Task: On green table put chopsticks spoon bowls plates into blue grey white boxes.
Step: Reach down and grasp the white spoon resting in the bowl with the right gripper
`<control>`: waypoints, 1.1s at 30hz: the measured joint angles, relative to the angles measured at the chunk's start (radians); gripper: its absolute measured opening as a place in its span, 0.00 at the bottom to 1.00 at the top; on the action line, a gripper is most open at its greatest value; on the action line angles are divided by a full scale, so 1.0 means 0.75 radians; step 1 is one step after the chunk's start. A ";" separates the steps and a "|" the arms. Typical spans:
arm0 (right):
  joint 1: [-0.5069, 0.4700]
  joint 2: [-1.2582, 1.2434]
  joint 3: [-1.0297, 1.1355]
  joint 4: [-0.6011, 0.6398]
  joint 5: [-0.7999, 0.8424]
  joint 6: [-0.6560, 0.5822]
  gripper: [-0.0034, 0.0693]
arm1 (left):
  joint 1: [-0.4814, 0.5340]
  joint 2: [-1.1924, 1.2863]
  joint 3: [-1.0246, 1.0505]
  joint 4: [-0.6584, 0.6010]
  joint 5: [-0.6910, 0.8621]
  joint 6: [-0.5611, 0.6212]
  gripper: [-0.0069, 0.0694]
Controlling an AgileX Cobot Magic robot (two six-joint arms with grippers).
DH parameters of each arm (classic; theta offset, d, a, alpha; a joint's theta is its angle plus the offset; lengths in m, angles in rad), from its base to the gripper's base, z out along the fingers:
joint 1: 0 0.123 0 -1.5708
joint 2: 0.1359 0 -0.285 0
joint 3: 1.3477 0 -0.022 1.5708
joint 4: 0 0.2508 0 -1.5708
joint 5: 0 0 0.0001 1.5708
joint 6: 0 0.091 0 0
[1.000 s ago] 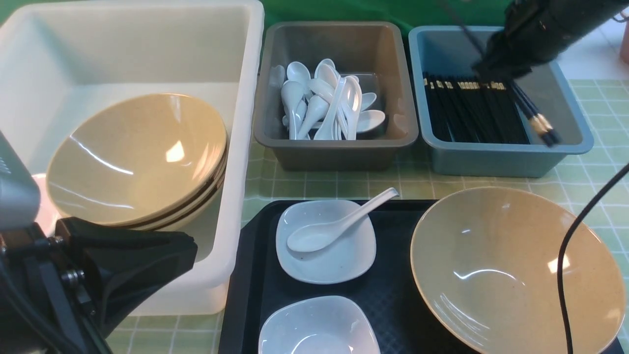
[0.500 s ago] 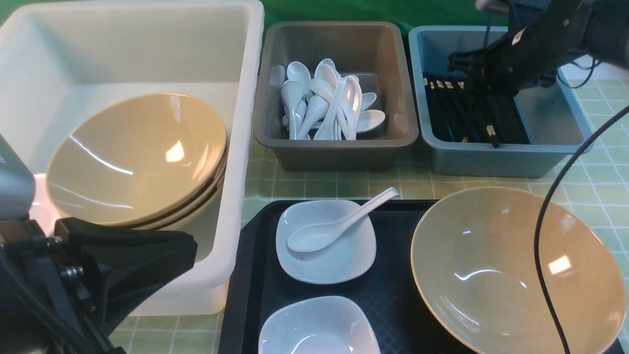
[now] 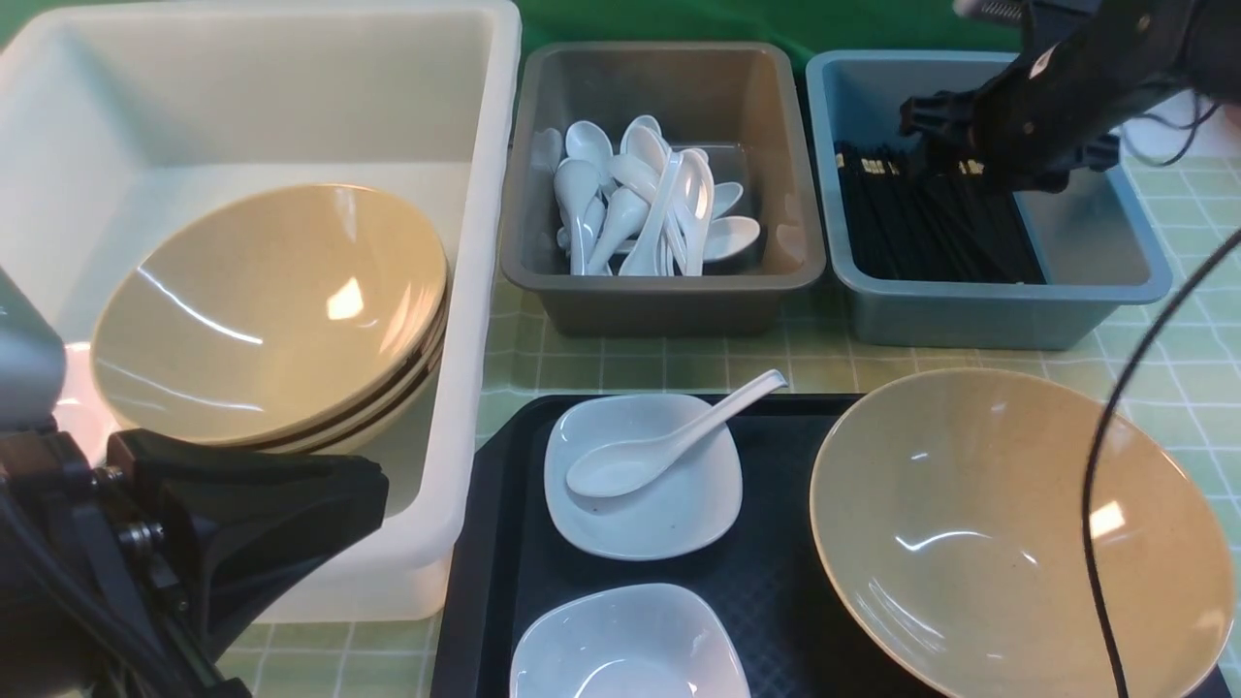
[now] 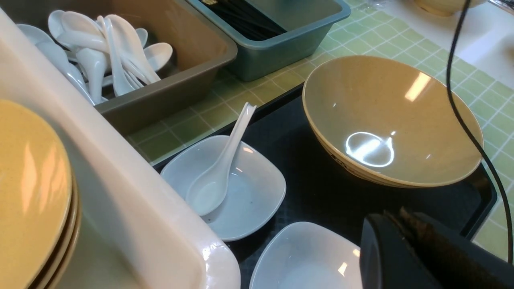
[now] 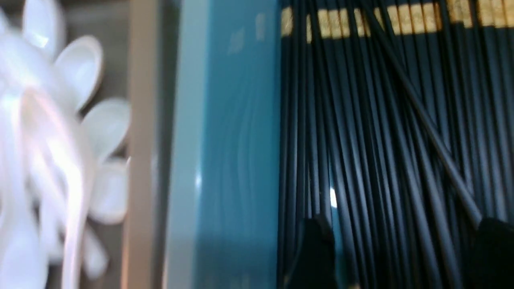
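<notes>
At one o'clock on the pale green grid-printed table (image 3: 679,364), slanting down from the upper right over the dusty blue plastic tub (image 3: 970,315) with the right gripper (image 5: 403,261), fingers spread wide, gripping nothing. Just beneath, lying lengthwise inside that tub, the thin black gold-banded chopsticks (image 3: 931,228). At eight o'clock, held low, the left gripper (image 4: 401,218), pressed closed, nothing visible in it.

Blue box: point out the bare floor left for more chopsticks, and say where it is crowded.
Free: the strip of floor in the blue box between the chopsticks and its right wall. Crowded: the chopsticks cover the rest, from the left wall past the middle, and the open right fingers hang over them, holding nothing.
</notes>
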 joint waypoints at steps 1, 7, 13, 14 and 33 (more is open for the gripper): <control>0.000 -0.025 0.000 0.000 0.037 -0.036 0.72 | 0.000 0.000 0.000 0.000 0.000 0.000 0.09; 0.000 -0.222 0.000 0.000 0.351 -0.263 0.72 | 0.000 0.000 0.000 0.000 0.000 -0.004 0.09; 0.098 -0.479 0.170 -0.001 0.493 -0.428 0.72 | 0.000 0.046 0.000 -0.001 -0.065 -0.144 0.09; 0.123 -0.531 0.211 0.001 0.482 -0.443 0.72 | 0.000 0.059 0.000 0.000 -0.074 -0.168 0.09; 0.637 -0.573 0.461 -0.081 0.371 -1.604 0.72 | 0.000 0.183 -0.113 -0.028 0.170 0.014 0.14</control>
